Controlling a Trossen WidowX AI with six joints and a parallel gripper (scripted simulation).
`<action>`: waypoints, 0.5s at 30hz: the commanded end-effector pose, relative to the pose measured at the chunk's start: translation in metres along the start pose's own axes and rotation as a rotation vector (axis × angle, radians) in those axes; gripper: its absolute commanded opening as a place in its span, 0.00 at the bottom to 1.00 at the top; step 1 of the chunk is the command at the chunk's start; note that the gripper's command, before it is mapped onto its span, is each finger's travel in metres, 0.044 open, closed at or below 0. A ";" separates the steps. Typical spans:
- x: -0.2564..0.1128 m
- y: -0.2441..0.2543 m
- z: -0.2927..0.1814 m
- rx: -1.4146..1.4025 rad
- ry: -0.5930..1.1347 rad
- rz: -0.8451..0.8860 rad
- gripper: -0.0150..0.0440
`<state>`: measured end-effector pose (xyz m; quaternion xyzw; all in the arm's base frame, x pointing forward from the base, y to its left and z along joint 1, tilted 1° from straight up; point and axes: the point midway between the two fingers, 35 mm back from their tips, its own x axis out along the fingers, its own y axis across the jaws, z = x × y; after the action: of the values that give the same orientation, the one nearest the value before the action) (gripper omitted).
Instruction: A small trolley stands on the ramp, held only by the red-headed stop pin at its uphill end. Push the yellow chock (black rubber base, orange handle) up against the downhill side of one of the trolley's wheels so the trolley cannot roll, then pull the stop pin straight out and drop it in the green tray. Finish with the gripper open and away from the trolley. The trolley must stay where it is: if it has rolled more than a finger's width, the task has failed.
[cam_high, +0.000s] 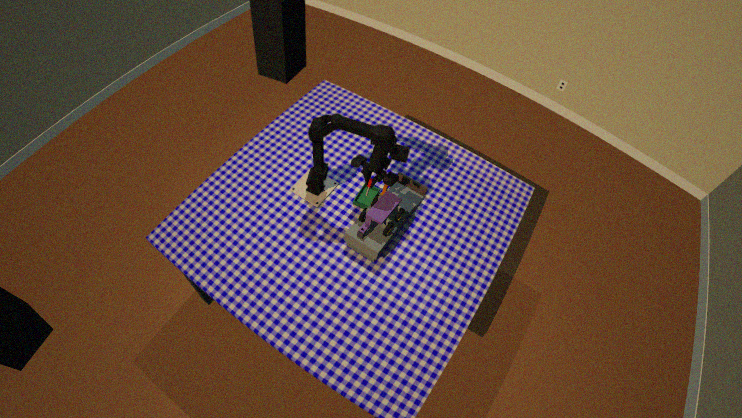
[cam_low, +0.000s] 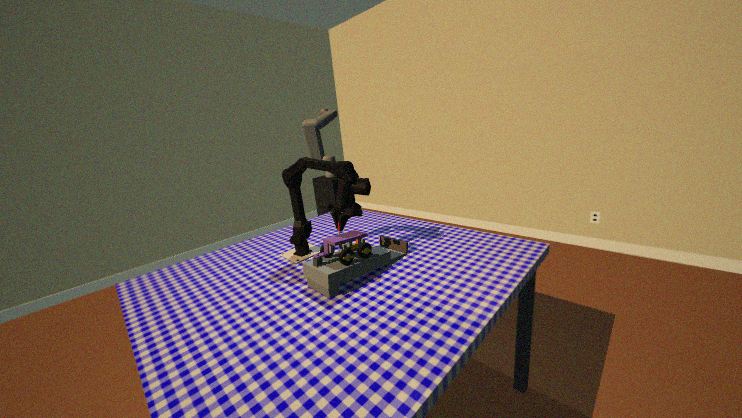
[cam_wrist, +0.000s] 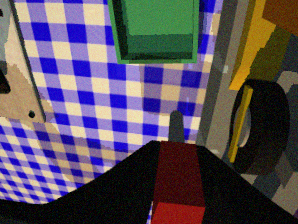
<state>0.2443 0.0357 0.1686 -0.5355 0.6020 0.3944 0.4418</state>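
My gripper (cam_high: 370, 179) (cam_low: 339, 222) (cam_wrist: 176, 152) is shut on the red-headed stop pin (cam_high: 370, 183) (cam_low: 339, 226) (cam_wrist: 179, 175). The pin's grey shaft points down. In the top view it appears over the green tray (cam_high: 356, 201) (cam_wrist: 155, 62); in the wrist view the tray is ahead of the pin tip. The purple trolley (cam_high: 384, 208) (cam_low: 344, 238) stands on the grey ramp (cam_high: 362, 244) (cam_low: 319, 277). The chock (cam_high: 384, 190) (cam_wrist: 246, 47), yellow with an orange handle, is on the ramp at a wheel's downhill side; whether it touches the wheel (cam_wrist: 274, 125) is unclear.
A brown board (cam_high: 413, 183) (cam_low: 394, 244) stands across the ramp's low end. The arm's pale base plate (cam_high: 301, 193) (cam_wrist: 22, 102) lies left of the tray. The checked cloth (cam_high: 280, 259) (cam_low: 249, 337) covers the table.
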 end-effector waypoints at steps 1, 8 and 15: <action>-0.003 0.000 0.014 0.005 -0.004 -0.003 0.25; -0.008 0.002 0.039 0.005 -0.007 -0.003 0.25; -0.008 0.002 0.038 -0.097 -0.025 -0.011 0.25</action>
<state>0.2468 0.0740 0.1637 -0.5443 0.5892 0.4111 0.4330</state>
